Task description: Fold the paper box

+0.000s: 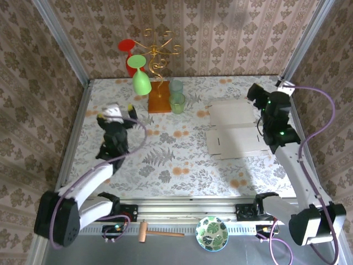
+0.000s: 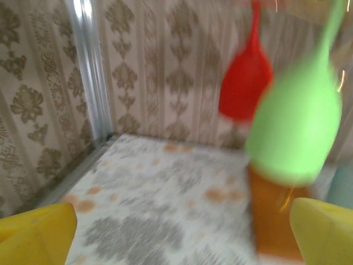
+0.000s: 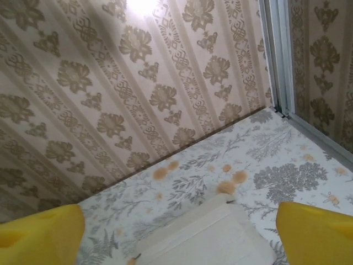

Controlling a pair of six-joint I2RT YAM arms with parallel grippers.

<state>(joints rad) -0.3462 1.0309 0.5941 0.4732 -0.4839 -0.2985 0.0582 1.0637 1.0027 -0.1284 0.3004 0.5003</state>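
The paper box [image 1: 234,130] lies flat and unfolded on the right half of the flowered table, a pale sheet with flaps and creases. My right gripper [image 1: 255,94] hovers over its far right part, pointing toward the back wall. In the right wrist view the yellow fingers [image 3: 41,234] stand wide apart, with a corner of the paper box [image 3: 209,232] lying below between them and nothing held. My left gripper [image 1: 118,113] is over the left half of the table, far from the box. Its yellow fingers [image 2: 36,234] are spread open and empty.
A gold wire stand on an orange block [image 1: 160,102] holds a red glass [image 1: 128,52] and a green glass [image 1: 141,80] at the back centre. Two clear green cups [image 1: 177,98] stand beside it. A hammer [image 1: 157,232] and a patterned bowl [image 1: 212,233] lie below the table's near edge.
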